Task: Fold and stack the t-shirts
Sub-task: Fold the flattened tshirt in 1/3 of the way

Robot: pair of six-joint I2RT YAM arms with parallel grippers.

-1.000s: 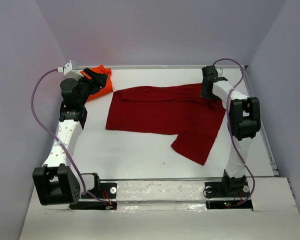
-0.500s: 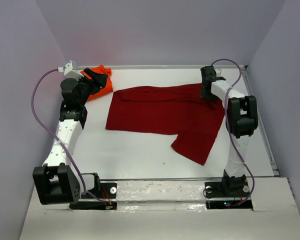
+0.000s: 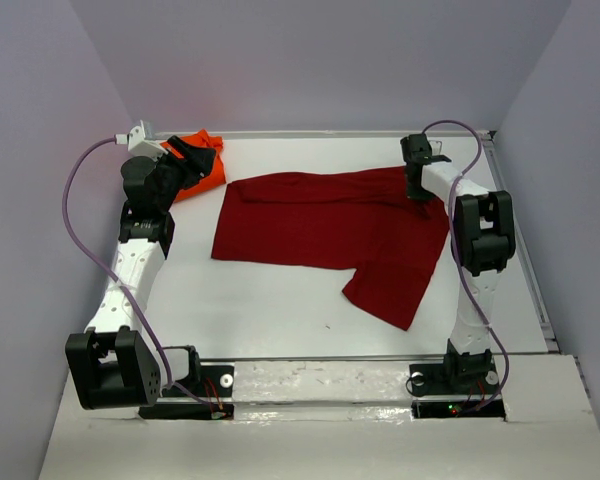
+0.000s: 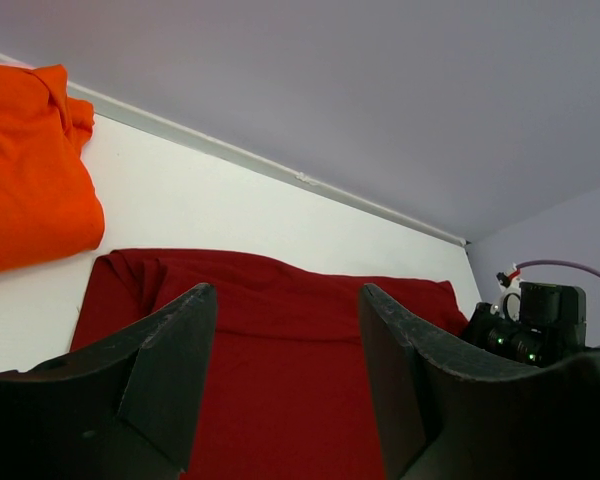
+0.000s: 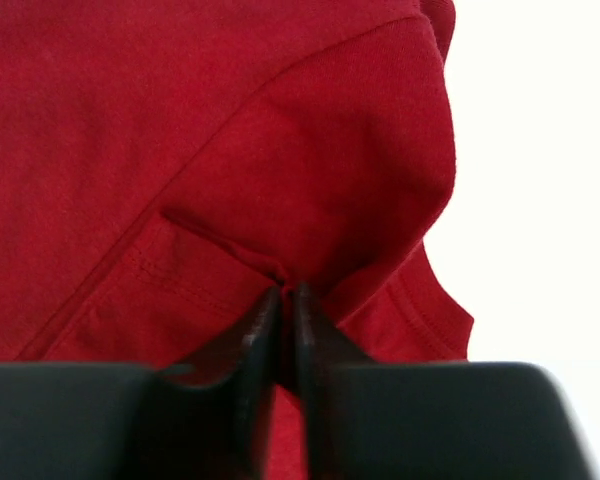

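Note:
A dark red t-shirt lies spread across the middle of the white table, one part trailing toward the front right. My right gripper is at its far right corner, shut on a pinched fold of the red t-shirt; the right gripper has cloth bunched between its tips. An orange t-shirt lies folded at the far left corner. My left gripper hovers over it, open with nothing between its fingers. The left wrist view shows the left gripper, the orange t-shirt and the red t-shirt.
A raised metal rim runs along the table's far edge, and purple-grey walls stand close on three sides. The right arm shows at the right of the left wrist view.
My right gripper has closed onto the red t-shirt's far right corner, pinching a fold. The left arm has not moved.

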